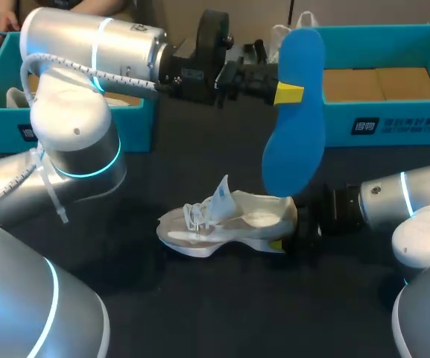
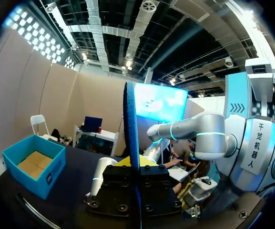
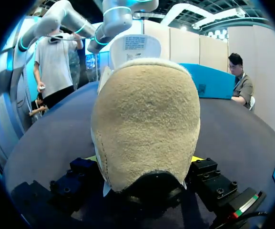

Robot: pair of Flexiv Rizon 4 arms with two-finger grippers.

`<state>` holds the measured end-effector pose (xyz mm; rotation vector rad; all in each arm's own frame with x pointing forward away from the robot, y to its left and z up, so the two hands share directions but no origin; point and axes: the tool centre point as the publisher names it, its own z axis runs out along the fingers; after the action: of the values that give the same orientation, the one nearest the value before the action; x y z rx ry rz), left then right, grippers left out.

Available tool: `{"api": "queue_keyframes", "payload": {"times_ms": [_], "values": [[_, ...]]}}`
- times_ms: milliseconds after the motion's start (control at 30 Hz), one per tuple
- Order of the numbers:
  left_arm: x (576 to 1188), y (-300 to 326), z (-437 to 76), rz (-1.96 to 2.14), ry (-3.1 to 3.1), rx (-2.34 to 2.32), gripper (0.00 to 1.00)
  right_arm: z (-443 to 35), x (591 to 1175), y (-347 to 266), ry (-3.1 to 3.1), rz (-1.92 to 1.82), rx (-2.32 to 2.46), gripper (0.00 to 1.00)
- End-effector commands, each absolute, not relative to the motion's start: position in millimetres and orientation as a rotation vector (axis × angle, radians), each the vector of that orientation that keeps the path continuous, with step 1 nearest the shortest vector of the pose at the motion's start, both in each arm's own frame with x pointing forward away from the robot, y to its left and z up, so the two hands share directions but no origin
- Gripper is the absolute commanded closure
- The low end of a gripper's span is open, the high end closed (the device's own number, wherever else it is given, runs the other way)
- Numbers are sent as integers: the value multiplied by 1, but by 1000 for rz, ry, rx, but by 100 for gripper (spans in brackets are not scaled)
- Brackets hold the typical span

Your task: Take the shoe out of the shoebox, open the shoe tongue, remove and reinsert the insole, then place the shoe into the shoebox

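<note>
Shoe [image 1: 229, 224], white, stands on its sole mid-table [image 1: 200, 298], toe toward the left arm's side, heel toward the right arm. Tongue is pulled up and stands clear of the laces; the opening is exposed.

Right gripper [image 1: 280, 242] sits low at the heel, clamped on the shoe. In the right wrist view the fuzzy beige heel fills the space between the fingers, with a yellow tip pressed against each side.

Insole [image 1: 295, 112], blue, is in the air, out of the shoe. It hangs roughly upright over the shoe's heel end, lower end well above the collar and not touching it. Left gripper [image 1: 289, 94] comes in from the far left and pinches the insole near its upper part; one yellow tip shows on the near face. The left wrist view shows the insole edge-on, rising straight up from between the closed fingers.

Right shoebox [image 1: 393, 127], teal, is at the far right of the table, open, with brown cardboard lining the bottom, well apart from the shoe. Left shoebox [image 1: 6, 119], also teal, is at the far left behind the left arm; something pale lies inside, can't tell what.
</note>
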<state>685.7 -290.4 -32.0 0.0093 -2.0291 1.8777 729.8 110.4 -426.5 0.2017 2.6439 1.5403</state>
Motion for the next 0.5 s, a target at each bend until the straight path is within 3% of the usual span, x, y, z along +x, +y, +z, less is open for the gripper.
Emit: {"api": "queue_keyframes", "payload": {"times_ms": [33, 200, 500], "values": [[686, -292, -32, 1876, -2030, 8, 100, -427, 728, 112, 2645, 1537, 204, 100], [687, -290, -31, 1866, -2015, 26, 100, -427, 728, 112, 2645, 1537, 204, 100], [678, -291, 17, 1816, -1798, 221, 100, -427, 728, 112, 2645, 1537, 204, 100]]}}
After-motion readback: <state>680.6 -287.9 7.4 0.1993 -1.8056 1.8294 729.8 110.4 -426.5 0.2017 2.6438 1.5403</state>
